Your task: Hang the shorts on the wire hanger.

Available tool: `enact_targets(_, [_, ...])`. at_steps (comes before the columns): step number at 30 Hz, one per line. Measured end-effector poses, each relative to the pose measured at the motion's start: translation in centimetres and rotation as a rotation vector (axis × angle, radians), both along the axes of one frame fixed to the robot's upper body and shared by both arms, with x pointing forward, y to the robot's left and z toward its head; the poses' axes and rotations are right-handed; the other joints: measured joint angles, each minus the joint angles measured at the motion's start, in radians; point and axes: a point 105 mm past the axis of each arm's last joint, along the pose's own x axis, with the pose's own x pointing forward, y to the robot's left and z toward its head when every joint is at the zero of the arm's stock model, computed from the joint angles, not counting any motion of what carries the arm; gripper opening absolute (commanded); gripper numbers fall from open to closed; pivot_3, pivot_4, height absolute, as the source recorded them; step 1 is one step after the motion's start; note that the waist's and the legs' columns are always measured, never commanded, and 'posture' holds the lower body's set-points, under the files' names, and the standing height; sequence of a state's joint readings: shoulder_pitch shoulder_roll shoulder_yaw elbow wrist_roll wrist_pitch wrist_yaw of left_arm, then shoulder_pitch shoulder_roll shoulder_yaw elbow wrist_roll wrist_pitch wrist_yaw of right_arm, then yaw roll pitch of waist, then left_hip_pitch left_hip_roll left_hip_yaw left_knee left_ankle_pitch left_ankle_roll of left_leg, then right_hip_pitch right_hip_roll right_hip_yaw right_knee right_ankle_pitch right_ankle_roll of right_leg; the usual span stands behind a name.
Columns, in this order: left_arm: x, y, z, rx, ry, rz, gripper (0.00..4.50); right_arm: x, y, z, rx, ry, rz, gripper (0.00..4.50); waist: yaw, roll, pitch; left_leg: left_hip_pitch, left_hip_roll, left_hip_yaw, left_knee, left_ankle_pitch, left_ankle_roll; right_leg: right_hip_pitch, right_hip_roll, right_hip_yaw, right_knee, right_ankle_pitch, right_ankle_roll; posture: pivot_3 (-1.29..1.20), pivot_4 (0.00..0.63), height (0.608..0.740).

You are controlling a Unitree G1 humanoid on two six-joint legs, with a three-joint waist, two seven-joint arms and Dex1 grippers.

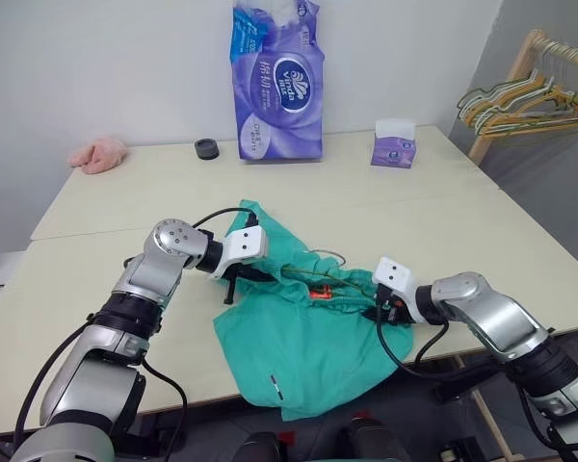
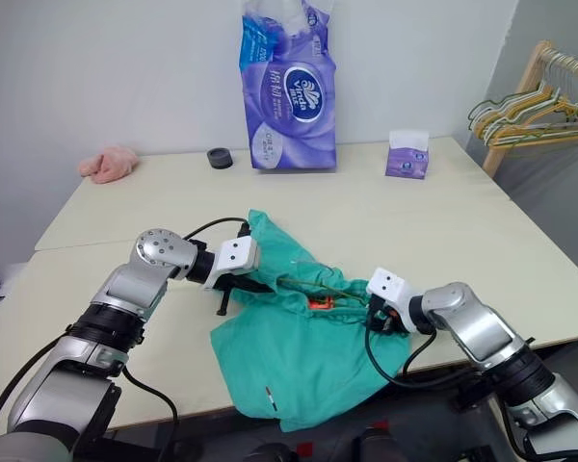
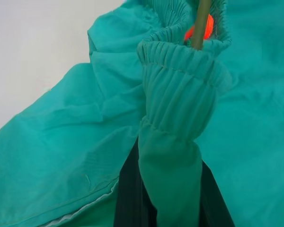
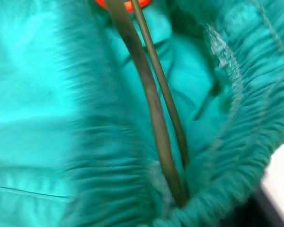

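- Step: threading the hanger (image 4: pixel 154 118) into the shorts (image 1: pixel 308 337) through the waistband; hanger sits partly inside, hook poking out the far side of the shorts.
- Next, judged: right claw needs a firm hold at the waistband end, then spread the band along the wire while the left lets go of it.
- Left claw (image 1: pixel 239 279): clamped on a bunched fold of waistband at the shorts' left end, fabric wedged between the black fingers (image 3: pixel 128 198).
- Right claw (image 1: pixel 383 310): at the shorts' right end, pressed into the waistband by the wire; can't tell how far open or whether it grips anything.
- Shorts lie crumpled on the bench (image 1: pixel 520 241), near its front edge, one leg hanging over.
- Tissue pack (image 1: pixel 277 82) stands well behind the shorts.
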State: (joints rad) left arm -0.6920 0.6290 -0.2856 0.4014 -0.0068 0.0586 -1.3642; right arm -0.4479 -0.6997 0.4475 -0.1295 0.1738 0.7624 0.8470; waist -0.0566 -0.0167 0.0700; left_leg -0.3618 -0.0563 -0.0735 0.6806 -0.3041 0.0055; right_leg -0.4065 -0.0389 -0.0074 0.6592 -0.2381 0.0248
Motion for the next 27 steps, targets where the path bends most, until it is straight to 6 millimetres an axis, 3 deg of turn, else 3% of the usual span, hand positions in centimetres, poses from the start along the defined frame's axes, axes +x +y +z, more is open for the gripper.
enact_targets(2, [-0.1,0.0,0.0,-0.016,0.003,0.005,0.0,0.1,0.0,0.0,-0.006,-0.007,0.0,0.15,0.0,0.0,0.0,0.0,0.0,0.0,0.0,0.0,0.0,0.0,0.0,0.0,0.0,0.0,0.0,-0.11,0.037,0.74])
enact_targets(6, [0.3,-0.2,0.3,-0.055,-0.013,0.032,0.0,-0.2,0.1,0.2,-0.013,-0.006,0.014,0.04,0.0,0.0,0.0,0.0,0.0,0.0,0.0,0.0,0.0,0.0,0.0,0.0,0.0,0.0,0.0,-0.12,0.034,0.74])
enact_targets(9, [0.3,-0.5,0.6,-0.1,0.005,0.046,0.65,-0.5,-0.1,0.5,-0.022,0.0,0.024,0.0,0.0,0.0,0.0,-0.001,0.0,0.0,0.0,0.0,0.0,0.0,0.0,0.0,0.0,0.0,0.0,-0.12,0.032,0.74])
enact_targets(14, [0.8,-0.8,1.1,-0.164,0.022,0.073,2.17,-1.3,-0.4,1.9,-0.018,-0.006,0.047,0.0,0.002,0.0,0.0,-0.001,0.0,-0.001,0.0,0.0,0.0,-0.001,0.0,0.0,0.0,0.0,0.0,-0.12,0.032,0.74])
enact_targets(20, [3.2,1.6,2.9,-0.241,0.003,0.214,3.99,-2.8,-2.3,3.9,-0.03,-0.008,0.061,0.0,0.004,0.0,0.0,-0.001,0.0,-0.001,0.0,0.0,0.0,0.0,-0.001,-0.001,-0.001,0.0,0.0,-0.14,0.019,0.74])
enact_targets(27, [2.6,1.9,2.2,-0.238,0.091,0.191,3.99,-3.8,-3.4,4.8,-0.049,0.0,0.064,0.0,-0.001,0.0,0.0,-0.001,0.0,0.0,0.0,0.0,0.0,0.0,-0.001,-0.001,-0.001,0.0,0.0,-0.15,0.019,0.74])
